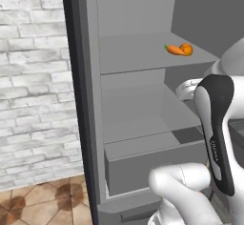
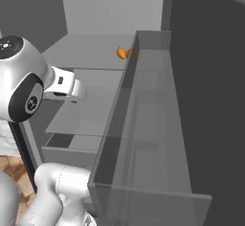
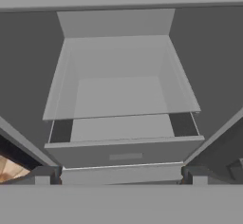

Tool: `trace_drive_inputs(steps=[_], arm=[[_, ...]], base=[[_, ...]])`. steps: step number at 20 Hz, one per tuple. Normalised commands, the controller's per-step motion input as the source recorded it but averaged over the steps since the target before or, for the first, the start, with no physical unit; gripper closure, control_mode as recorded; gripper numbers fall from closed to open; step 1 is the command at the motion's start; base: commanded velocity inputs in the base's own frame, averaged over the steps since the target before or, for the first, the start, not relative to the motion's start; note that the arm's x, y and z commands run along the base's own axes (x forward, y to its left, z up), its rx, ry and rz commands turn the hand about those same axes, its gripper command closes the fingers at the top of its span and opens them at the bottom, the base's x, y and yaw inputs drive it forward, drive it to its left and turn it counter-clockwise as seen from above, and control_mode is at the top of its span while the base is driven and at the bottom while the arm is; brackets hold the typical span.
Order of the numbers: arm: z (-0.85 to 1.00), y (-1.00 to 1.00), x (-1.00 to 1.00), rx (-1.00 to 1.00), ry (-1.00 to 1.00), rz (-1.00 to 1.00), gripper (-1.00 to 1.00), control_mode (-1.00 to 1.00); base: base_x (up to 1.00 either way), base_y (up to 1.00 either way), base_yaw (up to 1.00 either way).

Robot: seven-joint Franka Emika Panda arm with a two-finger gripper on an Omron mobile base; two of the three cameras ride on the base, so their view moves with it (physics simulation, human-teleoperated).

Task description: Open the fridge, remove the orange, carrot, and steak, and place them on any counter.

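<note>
Grey shelves fill the open fridge [image 1: 90,124], whose dark frame stands just beside a whitewashed brick wall [image 1: 33,76] with a terracotta tile floor [image 1: 43,205] below it. On the upper shelf [image 1: 138,52], toward its right rear, the carrot [image 1: 175,50] lies on its side with its green tip pointing left, and the orange [image 1: 187,49] sits touching it just behind and to the right — from the right base view the pair shows as a small orange patch partly hidden by the clear door bin [image 2: 143,139] that juts across the foreground from the open fridge door [image 2: 210,100]. Below the upper shelf comes a second, bare shelf [image 1: 143,114], and under that a light grey drawer [image 1: 152,164] at the bottom of the compartment. The hand camera looks straight into this lower part of the fridge: the bare shelf above, the drawer front [image 3: 124,152] beneath it, and an orange sliver at the very top edge. The gripper [image 3: 121,178] hangs in front of the drawer, its two dark fingertips [image 3: 47,176] set far apart at the bottom of that view, jaws spread wide and nothing between them. The steak cannot be made out on any shelf.
</note>
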Motion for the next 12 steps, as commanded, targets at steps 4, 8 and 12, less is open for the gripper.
trace_drive_inputs(steps=[4,8,12], arm=[[0.00,0.00,0.00,0.00,0.00,0.00,-1.00,1.00],[0.00,0.00,0.00,0.00,0.00,0.00,-1.00,1.00],[0.00,0.00,0.18,0.00,0.00,0.00,-1.00,-1.00]], base=[[0.79,0.00,0.00],[0.46,0.00,-0.01],[0.00,0.00,0.00]])
